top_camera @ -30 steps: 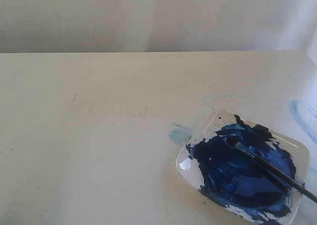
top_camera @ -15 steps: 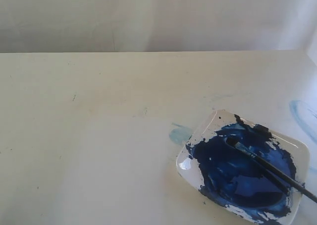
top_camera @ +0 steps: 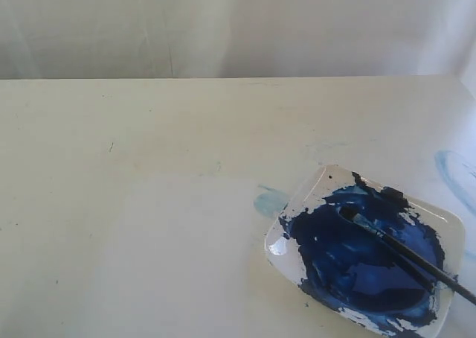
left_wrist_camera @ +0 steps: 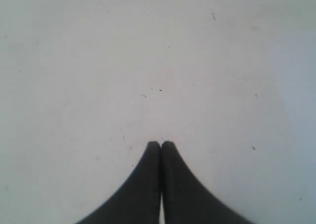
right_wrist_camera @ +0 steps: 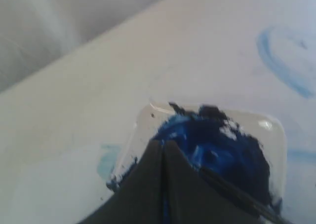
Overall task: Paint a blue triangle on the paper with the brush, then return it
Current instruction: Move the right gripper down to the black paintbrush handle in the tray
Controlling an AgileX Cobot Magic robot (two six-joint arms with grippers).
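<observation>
Above the paint dish, the right gripper (right_wrist_camera: 162,142) appears as two smooth, matte-black tapered fingers pressed flat together, tips meeting in a blunt point with nothing clasped between them. Just beyond the tips lies the dish (right_wrist_camera: 276,130), a shallow, glossy white tray with rounded corners. Its floor is coated by a thick, wet, dark blue paint pool (right_wrist_camera: 217,145) with ragged smeared margins. The brush (right_wrist_camera: 237,194) rests in this pool, unheld, its thin black handle passing close beside one finger. In the exterior view the brush (top_camera: 409,254) lies diagonally across the dish (top_camera: 455,226), bristle tip in the paint pool (top_camera: 349,267) and handle end overhanging the rim towards the right edge of the picture. A pale blue smudge (top_camera: 269,202) sits just beside the dish's corner. The paper (top_camera: 186,263) is a flat whitish rectangle with faint edges, left of the dish on the cream tabletop (top_camera: 149,115), which is matte and lightly scuffed. A washed-out blue arc (top_camera: 450,170) marks the table near the right edge. The left gripper (left_wrist_camera: 160,144), likewise closed and empty, hangs over a whitish speckled surface (left_wrist_camera: 148,61).
</observation>
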